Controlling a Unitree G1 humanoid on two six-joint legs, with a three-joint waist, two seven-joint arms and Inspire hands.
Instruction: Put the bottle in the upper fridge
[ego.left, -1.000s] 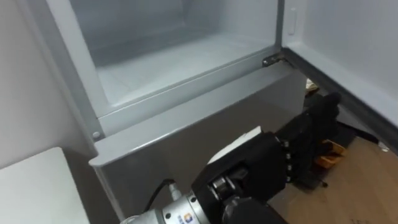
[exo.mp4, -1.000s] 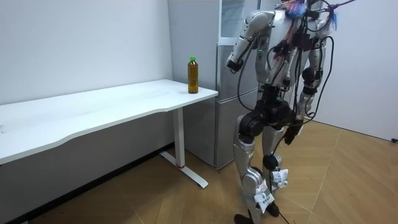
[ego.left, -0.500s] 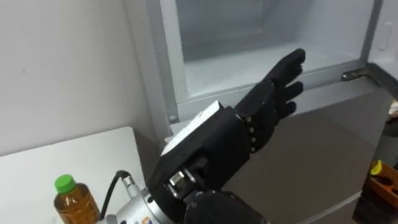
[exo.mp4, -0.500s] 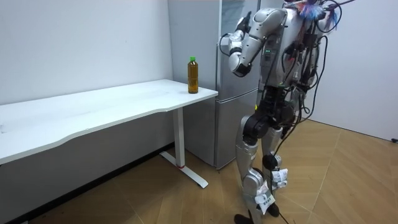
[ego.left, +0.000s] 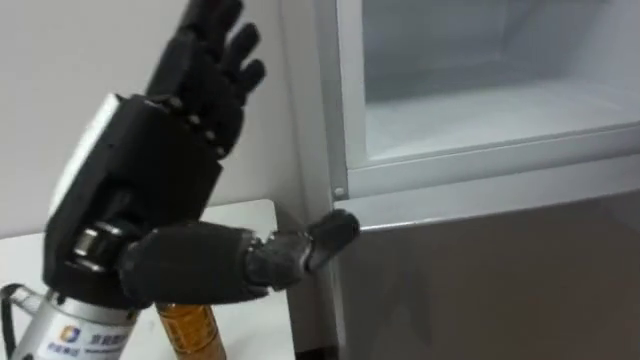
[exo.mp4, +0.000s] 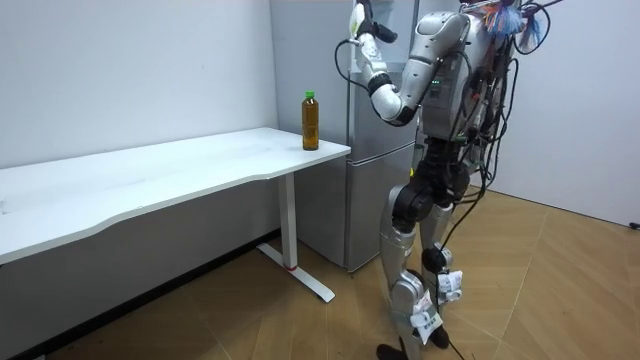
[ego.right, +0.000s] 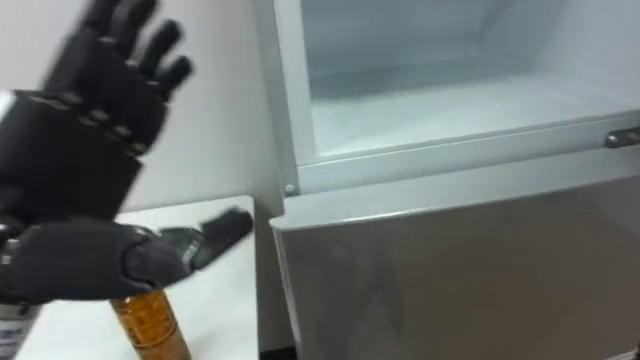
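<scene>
The bottle (exo.mp4: 311, 121), amber with a green cap, stands upright on the near corner of the white table (exo.mp4: 180, 172). In the eye views only its lower amber part (ego.left: 190, 326) (ego.right: 148, 322) shows, below my left hand. That left hand (ego.left: 150, 170) (ego.right: 80, 150) is raised high with fingers spread straight and thumb stretched towards the fridge, holding nothing. In the room view the left hand (exo.mp4: 359, 20) is up at head height beside the fridge. The upper fridge compartment (ego.left: 480, 110) (ego.right: 450, 100) is open, white inside and empty.
I stand in front of the grey fridge (exo.mp4: 368, 160), with the table to my left. The lower fridge door (ego.left: 500, 270) is closed. A white wall (ego.left: 60, 60) runs behind the table. Wooden floor (exo.mp4: 560, 290) lies around me.
My left arm has swung up from in front of the lower fridge door to head height, hand open. The head view has turned left, bringing the table corner and bottle into sight.
</scene>
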